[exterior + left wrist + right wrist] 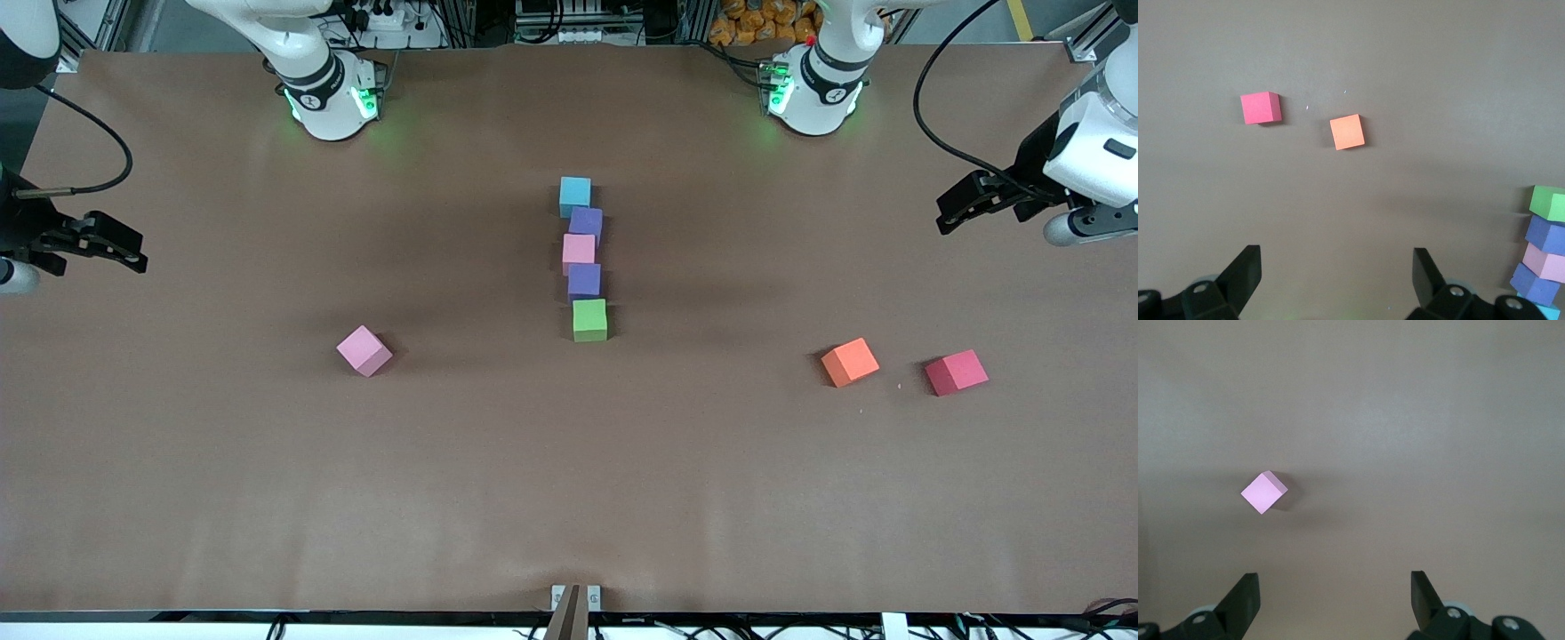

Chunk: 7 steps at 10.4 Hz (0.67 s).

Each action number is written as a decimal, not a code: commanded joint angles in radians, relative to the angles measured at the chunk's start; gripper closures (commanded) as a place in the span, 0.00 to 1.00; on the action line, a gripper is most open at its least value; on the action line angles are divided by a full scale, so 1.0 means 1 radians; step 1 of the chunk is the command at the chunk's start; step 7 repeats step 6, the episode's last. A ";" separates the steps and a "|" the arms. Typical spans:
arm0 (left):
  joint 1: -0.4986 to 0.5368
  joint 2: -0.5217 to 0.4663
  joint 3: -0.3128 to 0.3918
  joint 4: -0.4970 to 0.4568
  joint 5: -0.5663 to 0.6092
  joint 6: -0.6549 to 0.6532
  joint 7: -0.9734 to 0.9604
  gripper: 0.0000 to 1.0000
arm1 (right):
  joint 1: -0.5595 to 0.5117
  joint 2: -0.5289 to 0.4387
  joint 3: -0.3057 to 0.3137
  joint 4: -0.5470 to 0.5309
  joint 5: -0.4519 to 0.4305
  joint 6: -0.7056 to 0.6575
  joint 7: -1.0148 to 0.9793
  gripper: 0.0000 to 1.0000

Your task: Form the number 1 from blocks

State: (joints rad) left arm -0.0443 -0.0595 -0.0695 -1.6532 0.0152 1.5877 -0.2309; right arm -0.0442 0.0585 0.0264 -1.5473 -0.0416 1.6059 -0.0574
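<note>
Five blocks form a touching column at mid-table: light blue (575,195) farthest from the front camera, then purple (586,222), pink (579,252), purple (584,281) and green (589,319) nearest. The left wrist view catches the green block (1548,202) and the purple one (1546,235) at its edge. My left gripper (944,216) (1337,267) hangs open and empty over the left arm's end of the table. Over the right arm's end, my right gripper (140,252) (1335,590) is likewise open with nothing in it.
A loose second pink cube (364,350) (1263,492) lies toward the right arm's end. An orange cube (850,362) (1347,131) and a red cube (956,372) (1261,107) sit side by side toward the left arm's end.
</note>
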 commanded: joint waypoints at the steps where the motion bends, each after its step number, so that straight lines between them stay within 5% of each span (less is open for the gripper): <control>1: -0.012 0.000 0.014 0.003 0.019 0.003 0.073 0.00 | -0.020 -0.006 0.010 -0.002 0.017 -0.006 -0.015 0.00; 7: -0.022 0.001 0.013 0.004 0.008 0.001 0.064 0.00 | -0.022 -0.006 0.010 -0.002 0.017 -0.006 -0.015 0.00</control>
